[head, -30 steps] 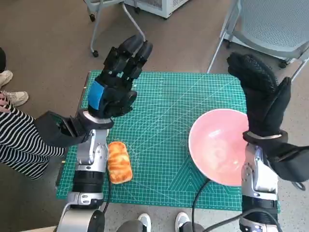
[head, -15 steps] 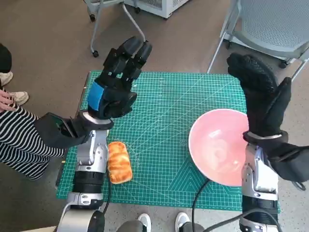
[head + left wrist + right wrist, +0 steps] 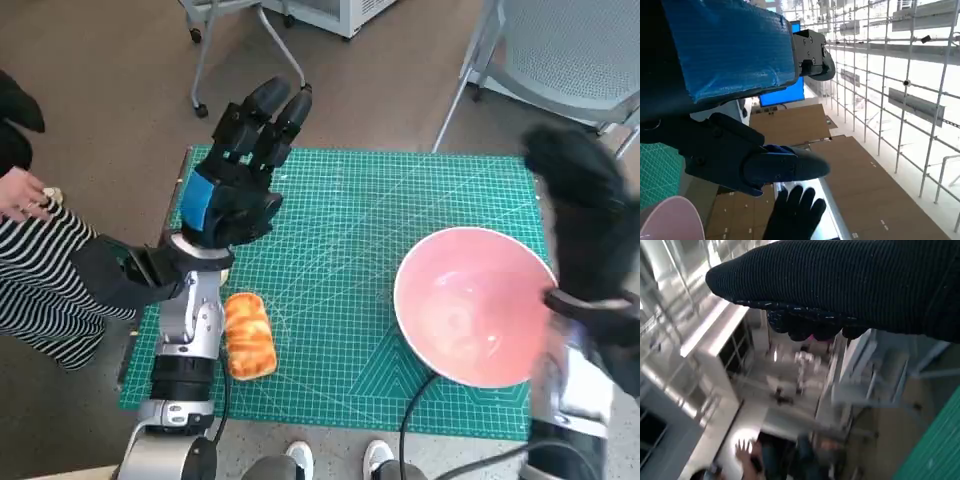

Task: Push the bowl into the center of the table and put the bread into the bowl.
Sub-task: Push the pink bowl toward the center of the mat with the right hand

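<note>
Well, the pink bowl (image 3: 472, 306) sits on the green mat (image 3: 340, 230) toward the robot's right edge of the table, not at the middle; the bread (image 3: 247, 335) lies on the mat near the left forearm; the left hand (image 3: 238, 175) is raised above the mat, fingers apart, holding nothing; the right hand (image 3: 585, 215), blurred, stands upright beside the bowl's far rim, fingers extended, grasping nothing.
</note>
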Action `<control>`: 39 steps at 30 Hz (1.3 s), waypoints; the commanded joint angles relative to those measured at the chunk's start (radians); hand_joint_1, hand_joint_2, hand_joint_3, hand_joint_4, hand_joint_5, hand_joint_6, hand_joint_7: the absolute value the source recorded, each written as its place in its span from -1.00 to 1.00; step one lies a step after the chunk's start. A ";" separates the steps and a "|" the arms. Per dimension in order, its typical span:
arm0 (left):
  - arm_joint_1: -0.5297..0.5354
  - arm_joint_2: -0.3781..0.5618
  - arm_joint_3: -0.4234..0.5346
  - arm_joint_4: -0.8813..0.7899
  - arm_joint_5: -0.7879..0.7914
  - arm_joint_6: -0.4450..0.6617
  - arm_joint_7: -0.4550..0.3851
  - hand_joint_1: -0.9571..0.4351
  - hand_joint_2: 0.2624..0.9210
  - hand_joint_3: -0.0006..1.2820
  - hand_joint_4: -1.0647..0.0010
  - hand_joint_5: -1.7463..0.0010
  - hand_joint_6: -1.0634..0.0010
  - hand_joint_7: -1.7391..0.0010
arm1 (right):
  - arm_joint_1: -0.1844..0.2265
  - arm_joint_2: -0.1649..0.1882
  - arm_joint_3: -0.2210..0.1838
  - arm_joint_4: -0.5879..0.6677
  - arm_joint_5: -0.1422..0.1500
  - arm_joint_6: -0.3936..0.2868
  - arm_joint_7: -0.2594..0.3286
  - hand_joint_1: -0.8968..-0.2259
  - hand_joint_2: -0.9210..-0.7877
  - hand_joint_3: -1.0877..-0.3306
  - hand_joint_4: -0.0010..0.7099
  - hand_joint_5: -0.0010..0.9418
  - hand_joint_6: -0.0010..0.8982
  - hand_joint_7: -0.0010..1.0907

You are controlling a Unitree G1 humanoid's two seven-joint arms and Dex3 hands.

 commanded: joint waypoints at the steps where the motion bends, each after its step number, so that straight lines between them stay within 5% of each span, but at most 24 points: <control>1: 0.013 0.003 0.010 0.002 -0.015 -0.017 -0.008 -0.56 1.00 -0.49 0.93 0.78 1.00 0.40 | 0.063 -0.027 -0.060 0.031 -0.017 -0.038 -0.031 -0.27 -1.00 -0.04 -0.48 -1.00 -0.81 0.04; 10: 0.017 -0.003 0.021 0.015 -0.020 -0.024 -0.009 -0.56 1.00 -0.49 0.93 0.79 1.00 0.42 | 0.102 -0.055 -0.150 0.209 -0.076 -0.169 -0.119 -0.27 -1.00 -0.18 -0.55 -1.00 -0.99 0.16; 20: 0.011 -0.002 0.025 0.034 -0.022 -0.024 -0.004 -0.57 1.00 -0.48 0.91 0.80 1.00 0.41 | 0.066 -0.067 -0.192 0.569 -0.074 -0.306 -0.155 -0.25 -1.00 -0.22 -0.54 -0.99 -1.00 0.13; 28: 0.009 -0.001 0.023 0.036 -0.016 -0.026 -0.003 -0.57 1.00 -0.49 0.89 0.81 1.00 0.41 | 0.015 -0.048 -0.187 0.798 -0.059 -0.343 -0.149 -0.18 -1.00 -0.24 -0.53 -0.99 -0.89 -0.03; 39: 0.011 0.010 0.025 0.032 -0.022 -0.014 -0.009 -0.57 1.00 -0.52 0.85 0.82 1.00 0.36 | -0.068 0.004 -0.171 1.005 -0.039 -0.294 -0.111 0.02 -1.00 -0.29 -0.52 -1.00 -0.77 -0.26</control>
